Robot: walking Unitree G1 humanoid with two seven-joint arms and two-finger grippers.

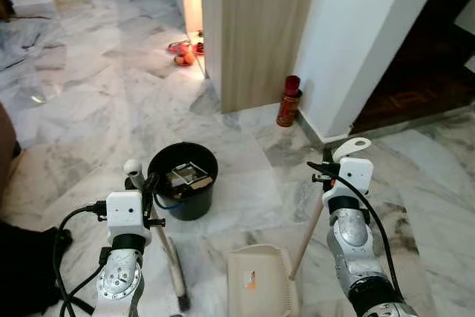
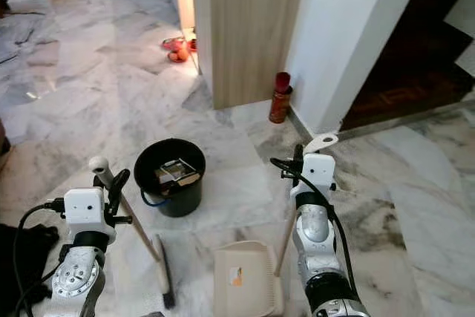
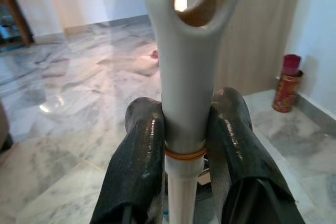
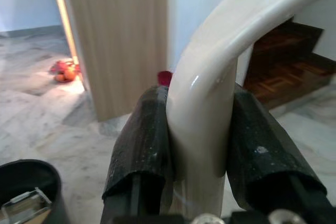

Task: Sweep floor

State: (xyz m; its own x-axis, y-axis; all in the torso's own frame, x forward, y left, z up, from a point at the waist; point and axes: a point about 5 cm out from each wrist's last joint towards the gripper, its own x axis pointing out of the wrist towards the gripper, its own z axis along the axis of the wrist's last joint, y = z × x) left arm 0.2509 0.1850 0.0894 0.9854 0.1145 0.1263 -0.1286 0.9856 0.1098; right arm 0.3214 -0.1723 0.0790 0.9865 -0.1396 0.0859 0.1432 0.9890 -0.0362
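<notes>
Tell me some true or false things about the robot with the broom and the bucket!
1. The left gripper has its fingers shut on the broom handle. True.
2. The right gripper is open and holding nothing. False: it is shut on the dustpan handle.
3. The black bucket has nothing in it. False: something boxy lies inside it.
4. A red can stands by the white wall corner. True.
5. The dustpan sits on top of the bucket. False: it rests on the marble floor, apart from the bucket.
</notes>
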